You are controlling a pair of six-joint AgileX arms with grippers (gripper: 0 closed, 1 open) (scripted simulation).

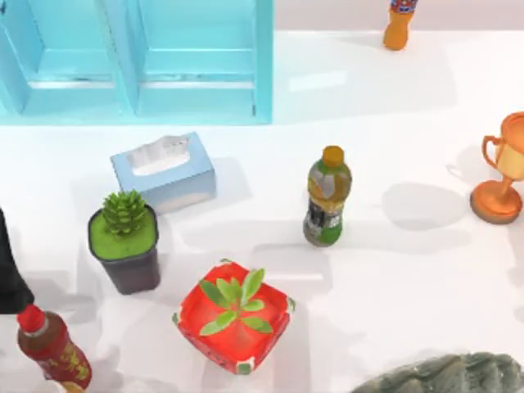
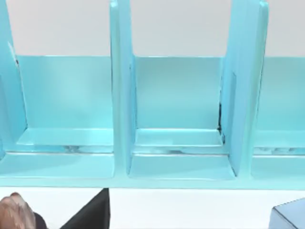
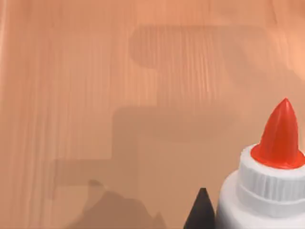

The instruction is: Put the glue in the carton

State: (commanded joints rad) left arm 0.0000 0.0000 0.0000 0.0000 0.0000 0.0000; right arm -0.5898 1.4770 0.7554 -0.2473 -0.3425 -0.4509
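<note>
over wood, glue (image 3: 267,191) touches right claw fingertip (image 3: 201,212).

This is a rendered simulation, arranged like a tabletop test place and not a real room. A plain white bench (image 1: 393,270) carries a mix of household things: a tissue box (image 1: 164,170), two potted plants (image 1: 124,239) (image 1: 233,315), drink bottles (image 1: 327,196) and an orange trophy (image 1: 501,170). At the back stands a light blue rack with compartments (image 1: 139,61).
</note>
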